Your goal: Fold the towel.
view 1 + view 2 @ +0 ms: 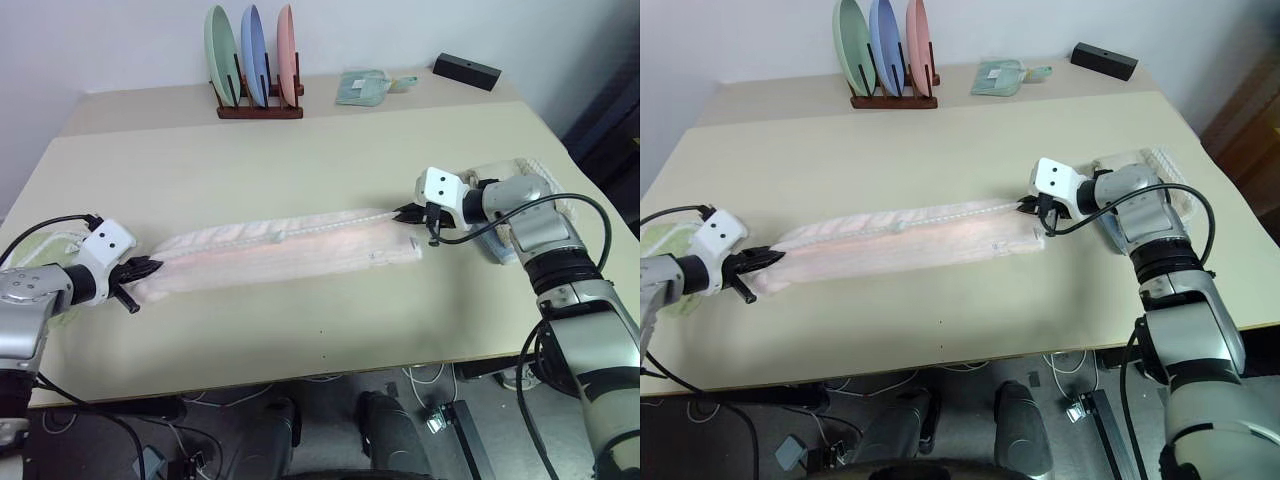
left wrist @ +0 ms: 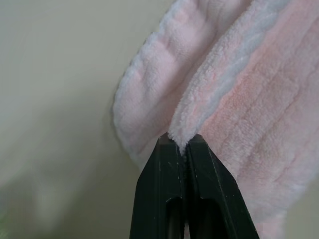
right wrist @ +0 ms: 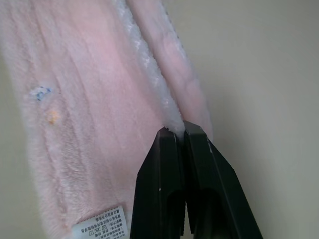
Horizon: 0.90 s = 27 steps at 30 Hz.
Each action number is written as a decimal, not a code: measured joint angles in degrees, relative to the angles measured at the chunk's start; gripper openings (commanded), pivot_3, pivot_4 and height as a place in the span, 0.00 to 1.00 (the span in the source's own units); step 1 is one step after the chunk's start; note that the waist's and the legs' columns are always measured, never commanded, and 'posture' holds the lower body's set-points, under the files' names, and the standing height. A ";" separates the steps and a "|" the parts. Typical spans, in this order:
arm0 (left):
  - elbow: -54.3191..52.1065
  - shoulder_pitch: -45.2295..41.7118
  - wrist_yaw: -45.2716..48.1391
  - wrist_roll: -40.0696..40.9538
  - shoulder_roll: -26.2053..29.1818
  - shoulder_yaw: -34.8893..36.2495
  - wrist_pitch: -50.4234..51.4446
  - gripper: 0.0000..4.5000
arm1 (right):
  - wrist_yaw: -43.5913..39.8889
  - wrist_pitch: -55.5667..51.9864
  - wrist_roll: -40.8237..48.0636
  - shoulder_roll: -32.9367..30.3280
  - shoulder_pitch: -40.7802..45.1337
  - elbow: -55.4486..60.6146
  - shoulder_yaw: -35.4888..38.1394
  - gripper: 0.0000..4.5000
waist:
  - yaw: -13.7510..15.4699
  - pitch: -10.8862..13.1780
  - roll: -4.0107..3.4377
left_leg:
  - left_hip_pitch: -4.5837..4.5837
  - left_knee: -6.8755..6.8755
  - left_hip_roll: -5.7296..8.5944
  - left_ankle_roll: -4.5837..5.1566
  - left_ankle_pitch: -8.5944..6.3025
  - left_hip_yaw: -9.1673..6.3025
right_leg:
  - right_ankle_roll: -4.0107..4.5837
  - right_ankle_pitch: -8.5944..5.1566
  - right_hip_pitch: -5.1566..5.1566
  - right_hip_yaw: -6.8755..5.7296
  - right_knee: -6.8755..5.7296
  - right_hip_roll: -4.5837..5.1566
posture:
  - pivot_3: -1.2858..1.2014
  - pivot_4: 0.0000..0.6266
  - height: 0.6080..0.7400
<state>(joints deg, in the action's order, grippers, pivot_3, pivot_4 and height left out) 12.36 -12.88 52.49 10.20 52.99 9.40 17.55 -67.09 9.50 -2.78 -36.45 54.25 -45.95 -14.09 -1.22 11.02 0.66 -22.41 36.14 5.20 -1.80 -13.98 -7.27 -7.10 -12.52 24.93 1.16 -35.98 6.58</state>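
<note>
One pale table (image 1: 300,340) bears the stretched pink towel (image 1: 290,255).

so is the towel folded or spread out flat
Folded. The towel lies as a long narrow doubled strip on the table, its held edge short of the back edge, with the left gripper and right gripper pinching its ends.

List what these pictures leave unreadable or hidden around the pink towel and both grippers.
- Print on the white care label, right wrist view: too small, cut off by the picture's edge.
- Pale cloth behind the right gripper: mostly covered by the arm.
- Green cloth by the left gripper: hidden by the arm and the edge.
- Number of layers in the towel: folds hide it.
</note>
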 measured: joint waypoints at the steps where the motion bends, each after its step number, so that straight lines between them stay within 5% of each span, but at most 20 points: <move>1: 1.14 -0.91 -0.24 -0.34 -0.25 -0.58 -0.64 0.00 | 0.57 0.81 -0.48 0.43 0.40 -1.38 0.00 0.02 | 0.00 0.00 0.00 | 0.00 0.00 0.00 -0.01 0.00 0.00 | 0.00 0.00 0.02 0.01 -0.03 0.00 | 0.52 0.24 1.00; 18: 10.70 -8.02 -4.47 -2.05 -4.01 -1.55 -4.51 0.00 | 6.98 5.33 -2.25 3.23 4.93 -10.21 0.23 0.02 | -0.74 0.00 0.00 | 0.02 0.00 0.01 -0.05 0.03 -0.01 | 0.00 0.00 0.04 0.02 -0.09 -0.01 | 0.52 0.24 1.00; 20: 11.82 -8.28 -5.21 -2.05 -4.52 -1.55 -4.52 0.14 | 8.19 5.46 -2.78 4.00 4.96 -11.09 0.23 0.00 | -0.94 0.00 0.00 | 0.01 0.00 0.02 -0.06 0.04 -0.03 | 0.00 0.00 0.04 0.02 -0.11 -0.01 | 0.52 0.24 1.00; 23: 13.09 -8.34 -6.42 -2.02 -4.70 -1.36 -4.46 0.43 | 8.90 5.15 -3.19 4.00 5.03 -11.98 0.33 0.19 | -1.21 -0.01 0.00 | 0.01 -0.01 0.02 -0.05 0.03 -0.06 | 0.00 0.00 0.05 0.02 -0.11 -0.01 | 0.52 0.24 1.00; 27: 13.65 -8.44 -8.86 -1.95 -4.89 0.16 -4.44 0.88 | 9.20 4.46 -3.23 3.71 5.02 -12.16 1.20 0.65 | -1.35 -0.01 0.00 | 0.01 -0.01 0.02 -0.06 0.04 -0.17 | 0.00 0.00 0.07 0.03 -0.12 -0.01 | 0.52 0.24 1.00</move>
<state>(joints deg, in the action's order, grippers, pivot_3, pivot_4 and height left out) 26.01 -21.32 43.63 8.25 48.11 9.56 13.11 -57.89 13.96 -6.01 -32.73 59.27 -58.11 -12.89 -2.57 11.02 0.66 -22.40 36.13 5.22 -1.85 -13.94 -7.45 -7.11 -12.52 24.99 1.19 -36.10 6.58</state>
